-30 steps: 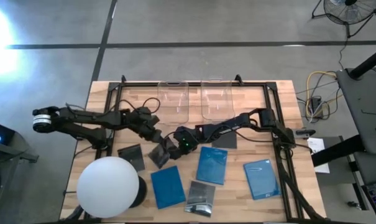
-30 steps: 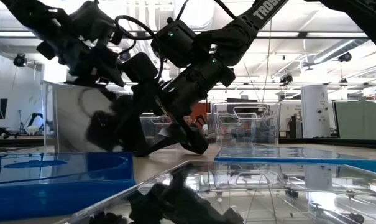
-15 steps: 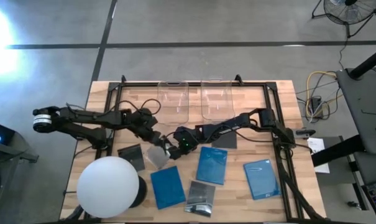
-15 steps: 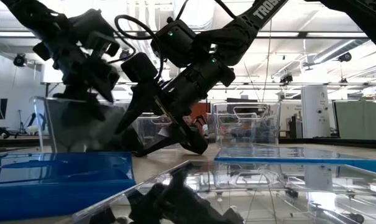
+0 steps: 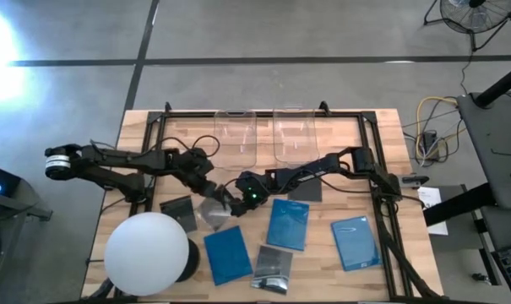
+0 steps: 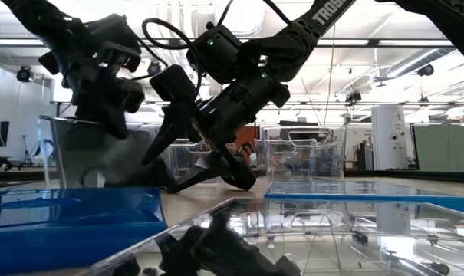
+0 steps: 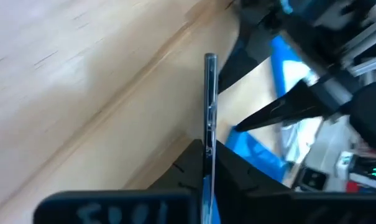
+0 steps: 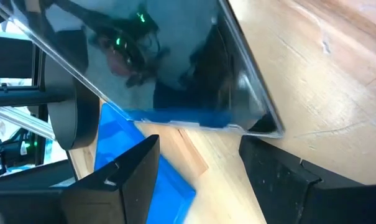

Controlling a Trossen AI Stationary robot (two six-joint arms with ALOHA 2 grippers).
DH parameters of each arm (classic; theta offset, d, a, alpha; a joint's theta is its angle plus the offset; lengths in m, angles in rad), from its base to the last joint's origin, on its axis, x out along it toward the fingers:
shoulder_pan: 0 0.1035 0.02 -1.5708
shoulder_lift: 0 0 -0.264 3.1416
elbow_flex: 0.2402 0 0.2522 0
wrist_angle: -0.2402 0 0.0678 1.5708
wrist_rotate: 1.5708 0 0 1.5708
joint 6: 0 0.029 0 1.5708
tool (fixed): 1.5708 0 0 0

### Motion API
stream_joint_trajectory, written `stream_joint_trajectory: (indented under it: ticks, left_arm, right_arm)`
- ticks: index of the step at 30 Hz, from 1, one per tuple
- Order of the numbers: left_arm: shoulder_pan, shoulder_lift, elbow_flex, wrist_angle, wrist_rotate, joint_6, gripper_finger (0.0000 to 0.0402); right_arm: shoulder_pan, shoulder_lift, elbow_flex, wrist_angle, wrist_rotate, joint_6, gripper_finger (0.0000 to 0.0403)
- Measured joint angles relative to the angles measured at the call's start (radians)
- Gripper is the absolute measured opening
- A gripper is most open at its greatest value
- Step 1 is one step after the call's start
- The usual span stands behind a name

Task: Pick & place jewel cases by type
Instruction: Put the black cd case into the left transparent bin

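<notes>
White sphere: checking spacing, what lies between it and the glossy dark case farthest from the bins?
A bright blue rectangular plastic case, flat; the high view shows it.

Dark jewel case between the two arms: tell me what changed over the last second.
The left end effector, shut on the edge of the dark jewel case, has drawn it slightly back toward the left, away from the right end effector. The right end effector's fingers have stayed part open and now stand apart from the case. The blue cases and the white sphere stayed put.
</notes>
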Motion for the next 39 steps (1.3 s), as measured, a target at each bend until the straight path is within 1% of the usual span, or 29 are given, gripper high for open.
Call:
stream_joint_trajectory:
  ticks: [2,5,8,10,15,19,23,28,31,34,36,39]
  left_arm:
    - [0.001,-0.005,0.023,-0.066,-0.025,0.035,0.0002]
    - [0.002,-0.025,0.065,-0.189,-0.068,0.098,0.0001]
    - [0.013,-0.057,0.108,-0.261,-0.092,0.138,0.0001]
    - [0.031,-0.085,0.134,-0.309,-0.115,0.148,0.0001]
    - [0.073,-0.163,0.208,-0.344,-0.119,0.131,0.0000]
    - [0.123,-0.195,0.254,-0.339,-0.135,0.100,0.0000]
    - [0.191,-0.201,0.281,-0.285,-0.153,0.043,0.0000]
    - [0.297,-0.170,0.283,-0.103,-0.147,-0.054,0.0000]
    - [0.376,-0.108,0.284,-0.045,-0.139,-0.067,0.0000]
    - [0.442,-0.017,0.283,-0.022,-0.104,-0.060,0.0000]
    - [0.467,0.041,0.283,-0.004,-0.095,-0.057,0.0000]
    - [0.487,0.116,0.284,0.099,-0.049,-0.057,0.0000]
  right_arm:
    - [0.000,-0.010,0.000,-0.011,0.003,-0.024,0.0226]
    - [-0.003,-0.035,-0.002,-0.056,0.036,-0.069,0.0226]
    - [-0.007,-0.062,-0.003,-0.104,0.069,-0.105,0.0226]
    - [-0.007,-0.084,-0.002,-0.135,0.070,-0.116,0.0226]
    - [-0.010,-0.152,-0.002,-0.195,0.061,-0.167,0.0226]
    - [-0.030,-0.224,-0.001,-0.212,0.065,-0.180,0.0226]
    - [-0.045,-0.316,-0.001,-0.258,0.114,-0.196,0.0226]
    - [-0.075,-0.445,0.001,-0.369,0.217,-0.229,0.0226]
    - [-0.089,-0.502,0.001,-0.428,0.271,-0.253,0.0226]
    - [-0.102,-0.535,0.001,-0.475,0.293,-0.259,0.0226]
    - [-0.106,-0.541,0.001,-0.496,0.294,-0.260,0.0226]
    - [-0.106,-0.543,0.000,-0.509,0.297,-0.265,0.0226]
